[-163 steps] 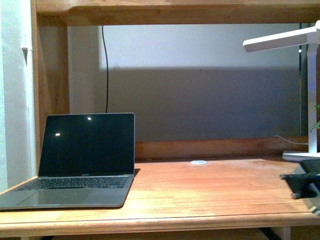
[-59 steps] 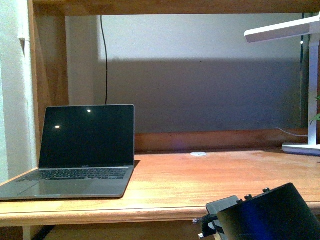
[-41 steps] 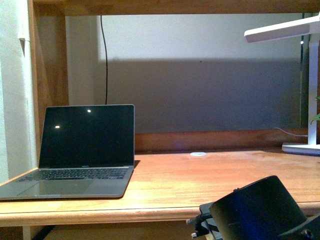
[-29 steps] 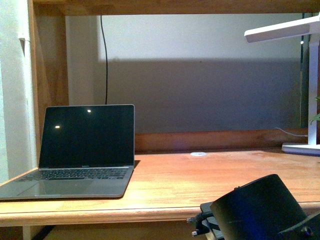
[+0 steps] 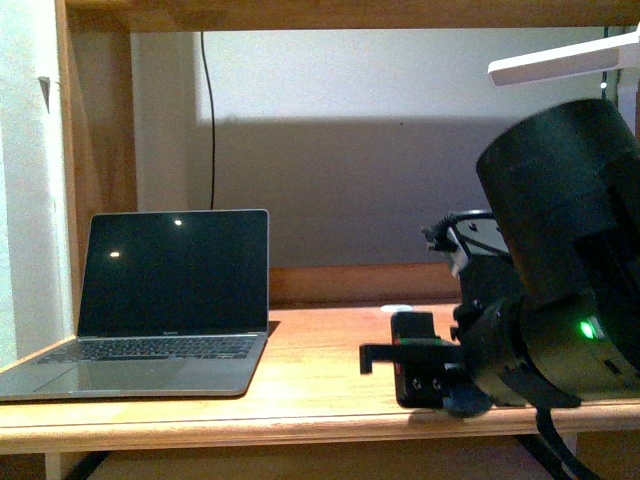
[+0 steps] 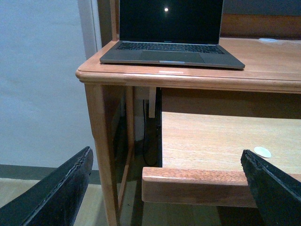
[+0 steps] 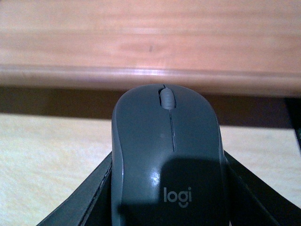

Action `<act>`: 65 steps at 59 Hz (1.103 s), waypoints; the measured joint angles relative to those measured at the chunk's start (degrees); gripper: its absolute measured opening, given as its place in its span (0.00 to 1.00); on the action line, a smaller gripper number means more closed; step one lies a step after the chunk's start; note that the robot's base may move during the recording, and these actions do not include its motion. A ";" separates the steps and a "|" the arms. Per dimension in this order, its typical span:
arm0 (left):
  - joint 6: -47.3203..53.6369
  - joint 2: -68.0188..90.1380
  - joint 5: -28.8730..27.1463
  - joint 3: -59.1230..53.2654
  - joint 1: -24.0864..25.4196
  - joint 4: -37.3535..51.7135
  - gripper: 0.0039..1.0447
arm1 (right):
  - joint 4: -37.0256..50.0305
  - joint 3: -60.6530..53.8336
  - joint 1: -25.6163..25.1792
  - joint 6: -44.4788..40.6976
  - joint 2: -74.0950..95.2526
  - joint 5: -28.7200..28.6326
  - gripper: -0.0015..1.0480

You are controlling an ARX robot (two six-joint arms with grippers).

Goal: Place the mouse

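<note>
Two dark fingers of the right end effector (image 7: 168,160) clamp the mouse (image 7: 165,136), apparently just short of the surface's (image 7: 150,42) front edge; advance over the wood beside the laptop (image 5: 170,300), lower level, then release.

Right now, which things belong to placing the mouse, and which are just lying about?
Job: mouse, right gripper holding it, desk.
Lying about: laptop, lamp, disc, cable.
</note>
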 joint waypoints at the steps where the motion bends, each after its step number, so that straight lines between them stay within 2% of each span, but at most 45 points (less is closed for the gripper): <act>1: 0.00 0.00 0.00 0.00 0.00 0.00 0.93 | -0.17 0.70 0.11 -0.15 0.02 0.04 0.53; 11: 0.00 0.00 0.00 0.00 0.00 0.00 0.93 | -1.55 6.62 1.20 -1.25 3.39 1.95 0.53; 41: 0.00 0.00 0.00 0.00 0.00 0.00 0.93 | -7.21 35.98 1.55 -9.94 26.47 10.27 0.53; 65: 0.00 0.00 0.00 0.00 0.00 0.00 0.93 | -11.28 43.52 4.13 -11.04 34.73 13.66 0.53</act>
